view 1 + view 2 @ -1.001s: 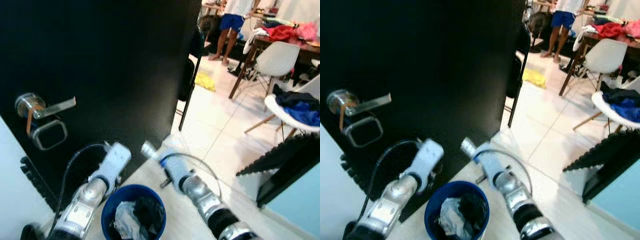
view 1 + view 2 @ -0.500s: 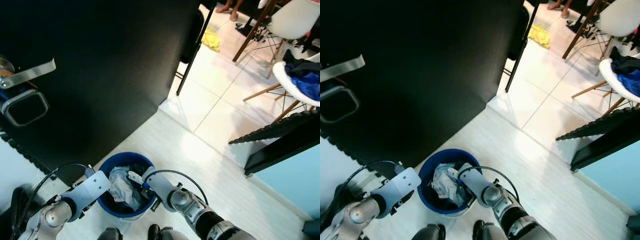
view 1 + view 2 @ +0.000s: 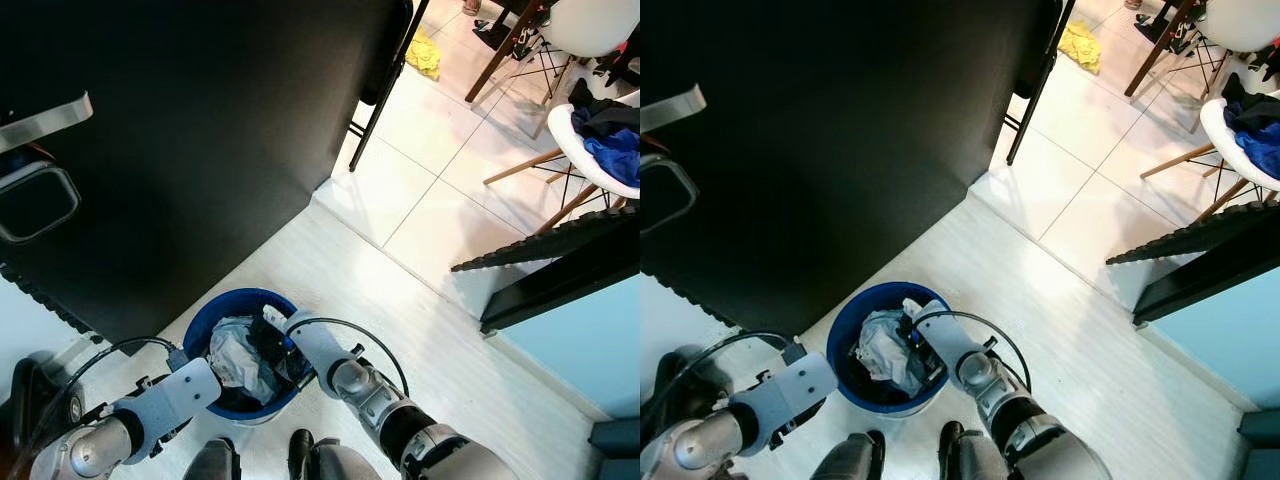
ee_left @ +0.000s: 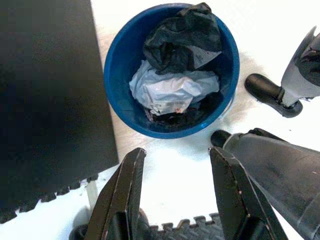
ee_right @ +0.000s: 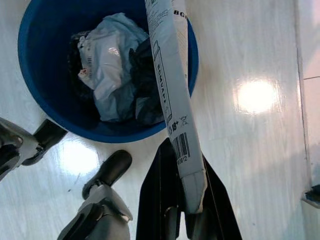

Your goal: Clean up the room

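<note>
Over blue bin (partly filled): clamped packet.

My right gripper is closed on a long flat packet, which reaches ahead of the fingers over the rim of the bin. Crumpled wrappers and cloth lie in the bin, below the packet. My left gripper, fingers spread, hangs just left of the bin, above the floor. The door stands beyond both grippers. Far ahead and right of my right gripper, a chair carries clothes, and a cloth lies on the tiles.
</note>
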Robot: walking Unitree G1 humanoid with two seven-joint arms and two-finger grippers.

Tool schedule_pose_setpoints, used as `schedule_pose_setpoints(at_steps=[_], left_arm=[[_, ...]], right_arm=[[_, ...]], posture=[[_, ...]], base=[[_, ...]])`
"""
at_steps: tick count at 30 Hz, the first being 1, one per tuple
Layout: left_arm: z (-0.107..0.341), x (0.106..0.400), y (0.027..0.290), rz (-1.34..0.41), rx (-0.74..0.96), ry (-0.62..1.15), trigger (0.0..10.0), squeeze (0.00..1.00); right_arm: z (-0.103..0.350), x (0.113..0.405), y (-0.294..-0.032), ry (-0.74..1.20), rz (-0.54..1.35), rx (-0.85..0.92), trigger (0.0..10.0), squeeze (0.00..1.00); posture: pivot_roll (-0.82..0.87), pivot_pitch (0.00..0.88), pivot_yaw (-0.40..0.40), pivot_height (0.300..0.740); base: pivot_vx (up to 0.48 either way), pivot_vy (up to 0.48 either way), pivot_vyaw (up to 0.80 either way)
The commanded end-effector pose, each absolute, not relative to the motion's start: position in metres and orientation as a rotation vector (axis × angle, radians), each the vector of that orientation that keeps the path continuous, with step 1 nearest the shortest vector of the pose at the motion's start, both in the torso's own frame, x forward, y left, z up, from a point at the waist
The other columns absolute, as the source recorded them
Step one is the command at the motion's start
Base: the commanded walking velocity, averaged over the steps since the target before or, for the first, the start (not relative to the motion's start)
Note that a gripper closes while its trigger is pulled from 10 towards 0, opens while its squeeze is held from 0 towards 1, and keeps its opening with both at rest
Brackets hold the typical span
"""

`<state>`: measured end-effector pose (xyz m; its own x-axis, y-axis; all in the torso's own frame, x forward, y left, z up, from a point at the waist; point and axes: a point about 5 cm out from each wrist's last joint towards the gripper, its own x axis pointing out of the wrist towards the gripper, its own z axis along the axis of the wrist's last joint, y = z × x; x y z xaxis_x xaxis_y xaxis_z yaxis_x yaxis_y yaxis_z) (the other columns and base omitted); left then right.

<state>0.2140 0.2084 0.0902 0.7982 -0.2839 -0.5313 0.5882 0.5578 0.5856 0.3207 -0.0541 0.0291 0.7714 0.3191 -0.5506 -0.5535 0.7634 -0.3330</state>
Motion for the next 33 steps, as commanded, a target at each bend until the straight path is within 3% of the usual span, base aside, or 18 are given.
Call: schedule_pose_setpoints(at_steps=[1,6,7,8,9,18,23,24,25,28,33], left_arm=[[0.084,0.207,0.207,-0.566,0.837,0.444,10.0,0.0],[0.085,0.21,0.205,-0.571,0.837,0.443,10.0,0.0],[0.085,0.211,0.204,-0.573,0.838,0.442,10.0,0.0],[0.085,0.211,0.204,-0.573,0.838,0.442,10.0,0.0],[0.085,0.212,0.203,-0.574,0.839,0.442,10.0,0.0],[0.083,0.216,0.202,-0.576,0.847,0.437,10.0,0.0],[0.083,0.225,0.196,-0.553,0.807,0.409,10.0,0.0],[0.084,0.233,0.188,-0.51,0.722,0.384,10.0,0.0],[0.084,0.233,0.188,-0.51,0.722,0.384,10.0,0.0],[0.085,0.25,0.17,-0.388,0.492,0.344,10.0,0.0],[0.085,0.263,0.159,-0.33,0.443,0.294,10.0,0.0]], right_arm=[[0.018,0.313,-0.06,0.556,0.478,-0.441,10.0,1.0],[0.016,0.311,-0.058,0.575,0.496,-0.409,10.0,1.0],[0.014,0.309,-0.057,0.584,0.507,-0.405,10.0,0.68],[0.014,0.309,-0.057,0.584,0.507,-0.405,10.0,0.68],[0.013,0.308,-0.057,0.588,0.511,-0.411,10.0,0.0],[0.012,0.309,-0.062,0.597,0.494,-0.361,10.0,0.0],[0.019,0.318,-0.074,0.581,0.411,-0.308,10.0,0.0],[0.025,0.324,-0.082,0.557,0.351,-0.257,10.0,0.0],[0.025,0.324,-0.082,0.557,0.351,-0.257,10.0,0.0],[0.043,0.339,-0.099,0.461,0.216,-0.167,10.0,0.0],[0.056,0.337,-0.118,0.335,0.115,-0.094,10.0,0.0]], posture=[[0.17,0.39,-0.192,0.74],[0.17,0.388,-0.189,0.74],[0.17,0.384,-0.188,0.74],[0.17,0.384,-0.188,0.74],[0.17,0.381,-0.187,0.74],[0.17,0.361,-0.178,0.74],[0.14,0.298,-0.164,0.74],[0.12,0.246,-0.153,0.74],[0.12,0.246,-0.153,0.74],[0.1,0.193,-0.137,0.74],[0.05,0.102,-0.085,0.74]], base=[[0.0,0.0,0.0],[0.0,0.0,0.0],[0.0,0.0,0.0],[0.0,0.0,0.0],[0.0,0.0,0.0],[0.0,0.0,0.0],[0.0,0.0,0.0],[0.0,0.0,0.0],[0.0,0.0,0.0],[0.0,0.0,0.0],[0.0,0.0,0.0]])
